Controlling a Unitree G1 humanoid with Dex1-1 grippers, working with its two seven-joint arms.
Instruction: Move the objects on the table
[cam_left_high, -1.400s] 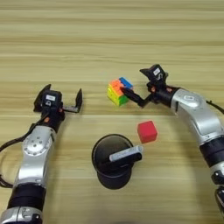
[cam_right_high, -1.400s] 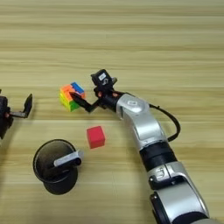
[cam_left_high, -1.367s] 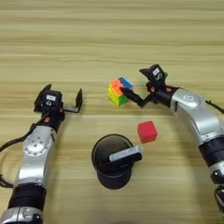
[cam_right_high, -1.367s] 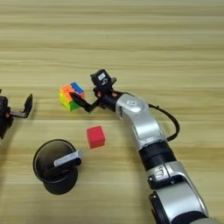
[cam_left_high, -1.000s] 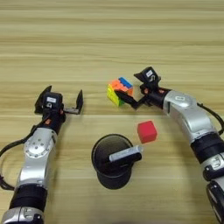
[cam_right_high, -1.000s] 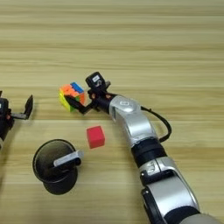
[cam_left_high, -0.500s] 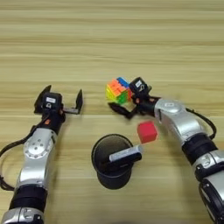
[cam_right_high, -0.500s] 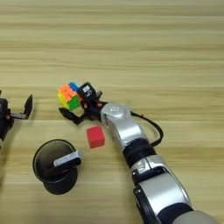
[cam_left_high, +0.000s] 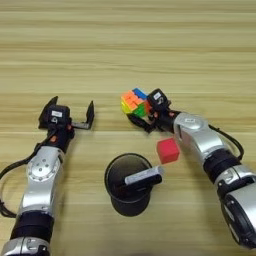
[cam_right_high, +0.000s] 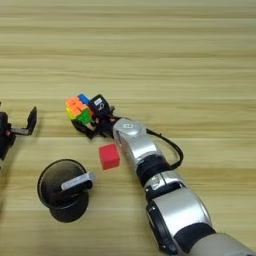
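The multicoloured puzzle cube (cam_left_high: 133, 102) rests on the table (cam_left_high: 125, 40) near the middle. My right gripper (cam_left_high: 148, 115) is pressed up to its near right side. One black finger (cam_left_high: 138, 122) reaches along the cube's front and the other is hidden on its far side, so the gripper is open around the cube. The small red cube (cam_left_high: 167, 150) lies just in front of the right forearm. In front of it stands the black cup (cam_left_high: 128, 186) with the black-and-silver marker (cam_left_high: 144, 176) leaning across its rim. My left gripper (cam_left_high: 70, 113) hovers open above the table at the left, holding nothing.
The right forearm (cam_left_high: 202, 142) slants in from the lower right, close behind the red cube. The left arm (cam_left_high: 40, 180) lies along the left side. Bare wooden planks stretch across the far half of the table.
My right gripper has swung left and nearer me, from beside the puzzle cube to right against its near right corner. The cube, red cube, cup and left arm have stayed put.
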